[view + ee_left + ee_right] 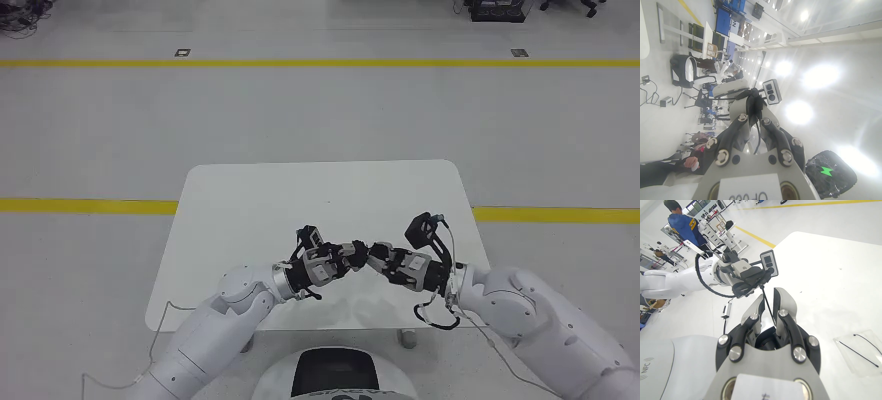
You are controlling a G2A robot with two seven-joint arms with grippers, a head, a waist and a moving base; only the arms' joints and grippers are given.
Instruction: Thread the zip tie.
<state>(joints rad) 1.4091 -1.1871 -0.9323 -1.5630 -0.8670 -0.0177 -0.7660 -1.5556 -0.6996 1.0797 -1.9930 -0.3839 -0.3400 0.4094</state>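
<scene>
Nearest the robot, above the near half of the counter [300, 190] and a little right of its middle, the two arms meet nose to nose. The right gripper [769, 294] stands slightly open: its two pale jaws leave a narrow gap, plainly wider than the strap in it. The zip tie [768, 306], a thin black strap, runs up through that gap from deep in the right gripper's palm, keeping close to the inner face of one jaw. I can't make out from here whether it actually touches that face.

Just beyond, the upper end of the strap goes into the tip of the left gripper [762, 281]. Its black jaws are pressed together on the strap, so the left gripper has hold of the zip tie. The tie hangs in the air between the two grippers, off the counter. In the left wrist view a black strand curves back between the left gripper's links toward its palm.

Farther off, on the counter and well apart from both grippers, lies a clear plastic bag [866, 370] with two more ties [853, 351] flat inside it.
</scene>
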